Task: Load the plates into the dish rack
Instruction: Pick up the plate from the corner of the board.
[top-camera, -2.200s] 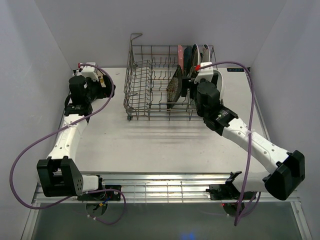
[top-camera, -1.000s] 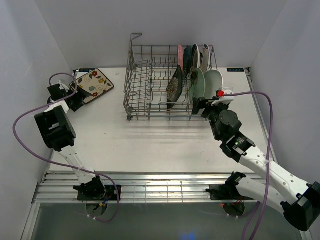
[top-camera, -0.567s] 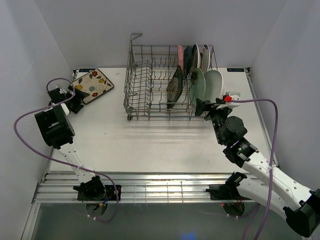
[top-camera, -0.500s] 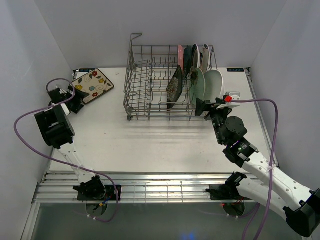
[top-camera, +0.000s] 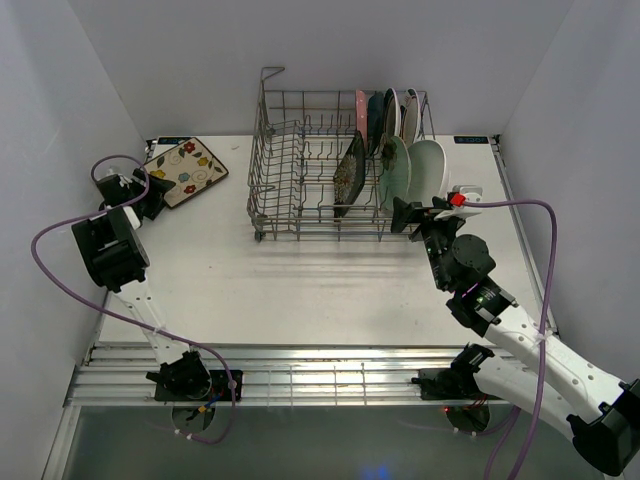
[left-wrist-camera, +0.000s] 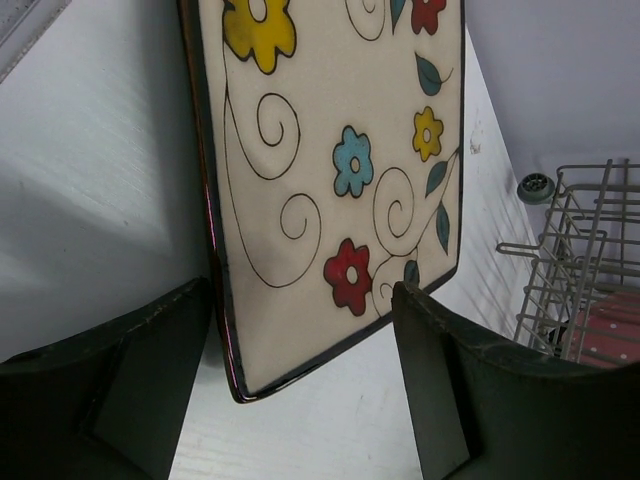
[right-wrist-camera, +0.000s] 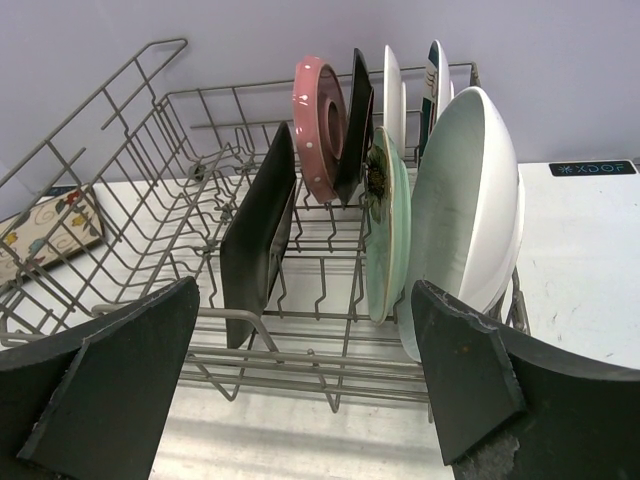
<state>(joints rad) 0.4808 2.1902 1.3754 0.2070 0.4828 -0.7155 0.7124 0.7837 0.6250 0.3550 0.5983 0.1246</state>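
Item: cream floral square plate (top-camera: 187, 171), the one plate outside the dish rack (top-camera: 300, 160). It lies flat, face up, on the table (top-camera: 300, 290) at the far left corner, well apart from the rack's left wall. Orientation: turned diamond-wise, so a corner, not a straight side, points at the left gripper (top-camera: 145, 203). Left gripper: released, with the jaws spread to either side of that near corner and nothing clamped. In the left wrist view the plate (left-wrist-camera: 330, 180) runs away from the left gripper (left-wrist-camera: 300, 300) toward the rack. The dark rim lies just beside the left finger (left-wrist-camera: 150, 350), and bare table shows before the right finger; contact at the left rim cannot be told. Judged: the left arm is far nearer and the pick is its job. Right gripper (top-camera: 408, 215): released and empty, by the rack's near right corner. Its wrist view faces the standing plates, among them the dark square plate (right-wrist-camera: 258, 235) and the white oval plate (right-wrist-camera: 465, 210). View notes: the top and right wrist views show the bare tine rows in the rack's left half; only the left wrist view shows the jaw-to-rim spacing; the right wrist view catches the floral plate as a sliver through the wires (right-wrist-camera: 45, 235).
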